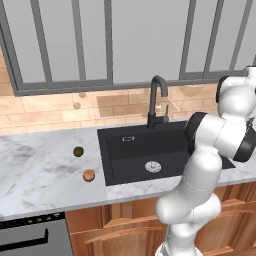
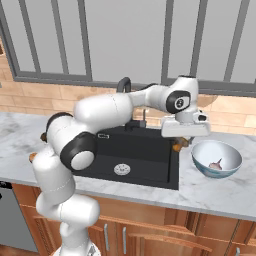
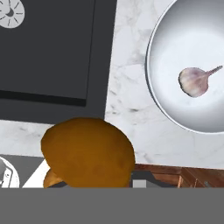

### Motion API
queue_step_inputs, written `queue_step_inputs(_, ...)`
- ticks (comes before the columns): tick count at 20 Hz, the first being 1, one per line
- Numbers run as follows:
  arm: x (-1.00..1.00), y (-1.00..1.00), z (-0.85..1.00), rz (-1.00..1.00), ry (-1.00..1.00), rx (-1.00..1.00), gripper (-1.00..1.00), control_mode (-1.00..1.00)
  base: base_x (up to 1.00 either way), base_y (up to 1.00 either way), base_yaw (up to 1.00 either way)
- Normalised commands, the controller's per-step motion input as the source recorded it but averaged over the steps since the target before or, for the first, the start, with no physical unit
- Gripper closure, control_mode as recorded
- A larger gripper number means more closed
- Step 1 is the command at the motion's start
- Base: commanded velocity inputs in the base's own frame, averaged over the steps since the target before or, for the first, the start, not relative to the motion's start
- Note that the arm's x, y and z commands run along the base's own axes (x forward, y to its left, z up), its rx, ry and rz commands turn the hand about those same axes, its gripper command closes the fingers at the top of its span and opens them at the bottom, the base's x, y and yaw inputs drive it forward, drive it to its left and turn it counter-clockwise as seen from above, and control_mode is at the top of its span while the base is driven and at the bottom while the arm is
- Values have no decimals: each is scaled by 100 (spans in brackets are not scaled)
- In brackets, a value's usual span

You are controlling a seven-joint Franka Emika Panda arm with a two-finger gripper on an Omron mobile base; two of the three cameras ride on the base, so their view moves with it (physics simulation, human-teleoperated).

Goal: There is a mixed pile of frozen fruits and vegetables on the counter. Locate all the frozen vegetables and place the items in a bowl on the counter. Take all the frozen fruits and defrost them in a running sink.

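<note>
My gripper is shut on the brown mushroom, whose cap hides the fingertips in the hand view. It hangs over the marble strip between the black sink and the white bowl, just left of the bowl's rim. The pale pinkish bulb lies inside the bowl. On the counter left of the sink rest the dark olive ball and the orange ball, far from the gripper.
A black gooseneck faucet stands behind the sink, and a silver drain sits in the basin floor. A brick backsplash and grey wall cabinets run along the back. A stove front shows at lower left.
</note>
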Motion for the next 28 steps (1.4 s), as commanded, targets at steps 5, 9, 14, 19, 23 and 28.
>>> queue_step_inputs(5,0,-41,2,0,0,0,100,-100,0,0,0)
queue_step_inputs(9,0,-38,-1,0,-1,0,100,-100,0,0,0)
queue_step_inputs(14,13,-24,-18,1,-8,2,100,-100,0,0,0)
queue_step_inputs(19,23,-15,-30,3,-11,-1,100,-100,0,0,0)
queue_step_inputs(23,25,-7,-27,5,-12,-1,100,-100,0,0,0)
queue_step_inputs(28,24,0,-33,9,-13,-7,100,-100,0,0,0)
